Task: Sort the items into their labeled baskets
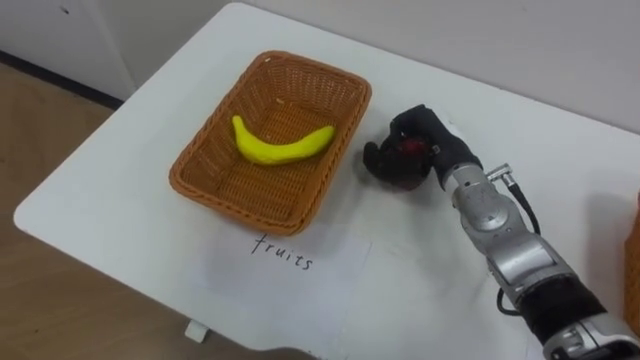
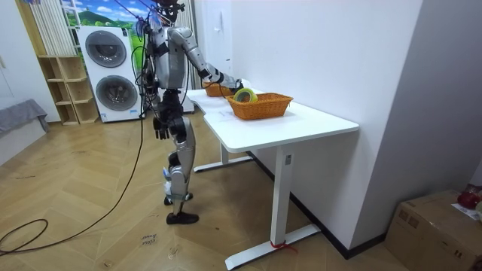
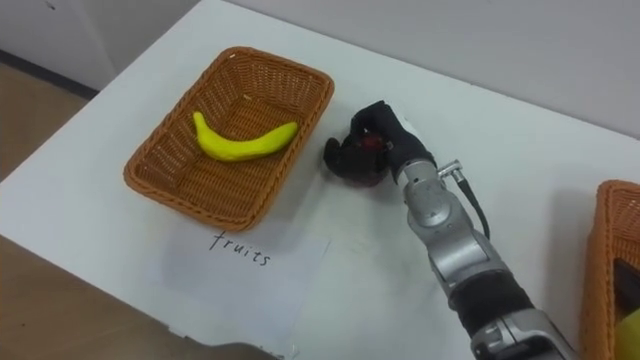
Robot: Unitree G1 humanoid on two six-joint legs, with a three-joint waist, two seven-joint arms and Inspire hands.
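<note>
**Table** [image 1: 120, 190]: white. I see it from the head camera, and it carries everything below. In the room view the robot stands upright at the table's far end, with two stacked washers [image 2: 113, 75] behind it. Its right arm is stretched out over the tabletop.

**Fruit basket** [image 1: 232, 208]: a brown wicker tray towards the table's left.

**Second basket** [image 3: 605, 230]: also wicker, well apart from the first, at the right edge of my view. In the room view a yellow-green roll [image 2: 245, 95] sits in it. I cannot tell what the roll is.

**Paper** [image 1: 290, 270]: a white sheet with a handwritten word. It lies flat on the table, just in front of the fruit basket's near rim.

**Banana** [image 1: 280, 148]: yellow and curved. It lies across the floor of the fruit basket.

**Right robot hand** [image 1: 428, 135]: black. It is low over the table, just beside the fruit basket's right rim and outside it. Its fingers are curled round the red item.

**Red item** [image 1: 408, 150]: small, dark red and mostly covered by the fingers. I cannot say whether it touches the table.

**Left robot hand** [image 2: 160, 129]: it hangs at the robot's side below table height. It is open.
</note>
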